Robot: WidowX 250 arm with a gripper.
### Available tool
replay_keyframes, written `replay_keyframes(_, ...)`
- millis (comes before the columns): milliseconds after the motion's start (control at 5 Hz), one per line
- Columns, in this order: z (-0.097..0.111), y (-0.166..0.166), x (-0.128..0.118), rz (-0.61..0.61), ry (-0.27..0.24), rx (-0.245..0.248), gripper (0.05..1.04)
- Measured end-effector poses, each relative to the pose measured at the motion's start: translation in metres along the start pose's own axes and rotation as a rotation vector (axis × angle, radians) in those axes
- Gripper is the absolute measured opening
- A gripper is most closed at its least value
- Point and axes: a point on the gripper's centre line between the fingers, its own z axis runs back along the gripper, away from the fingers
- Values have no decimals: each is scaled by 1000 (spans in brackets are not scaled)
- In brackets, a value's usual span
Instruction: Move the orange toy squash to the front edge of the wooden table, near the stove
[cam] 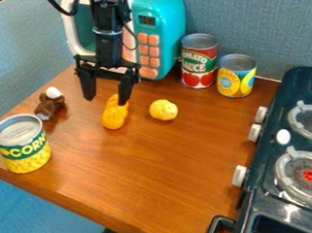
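Note:
The black gripper [107,96] hangs over the back left part of the wooden table, its two fingers spread apart with nothing held between them. Just below and behind the finger on the right lies an orange, lumpy elongated toy [113,116], its upper end partly hidden by that finger. To the right of it rests a small round yellow toy [163,110]. A brown toy with a white top [50,103] lies to the left of the gripper. The corn can [23,143] stands upright at the table's left edge.
Behind the gripper stands a teal toy microwave [159,35]. A tomato sauce can [198,61] and a yellow and blue can [236,76] stand upright at the back right. Along the right side is a dark toy stove [286,146] with white knobs. The wooden table [154,167] ends at the lower left.

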Motion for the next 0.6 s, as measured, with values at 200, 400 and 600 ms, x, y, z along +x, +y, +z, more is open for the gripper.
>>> replay_keyframes(200,-16,-6,5,-13,11,-28,1001)
replay_keyframes(400,-17,-8,7,-19,4,-45,1001)
replay_keyframes(600,-20,-10,8,-10,6,-51,1001)
